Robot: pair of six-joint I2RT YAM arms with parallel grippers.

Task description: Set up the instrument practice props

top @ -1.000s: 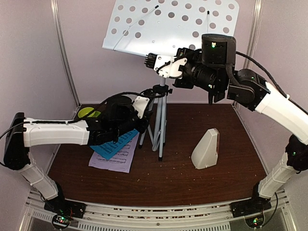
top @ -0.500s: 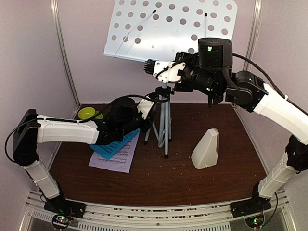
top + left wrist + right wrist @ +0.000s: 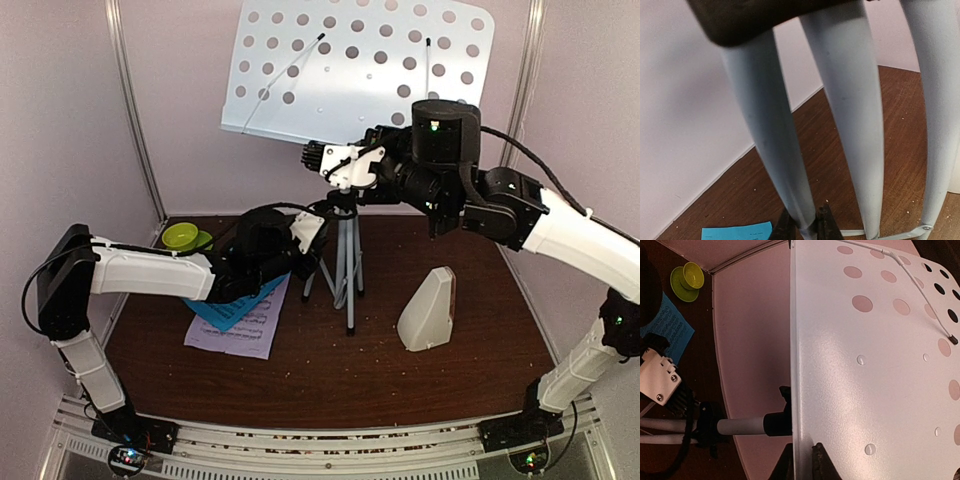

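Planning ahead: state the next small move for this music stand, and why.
Probably open the left gripper and back it off the tripod leg: the stand looks upright on the table, the right gripper is letting go of its plate, and the pages lie unplaced.

The top of the music stand [image 3: 360, 70] is getting cropped off overhead. The left arm [image 3: 160, 275] is covering part of the cyan page [image 3: 235, 308], which is hiding some of the lilac page [image 3: 240, 340]. Left wrist view's dark blob [image 3: 760, 20] is blurring out totally.
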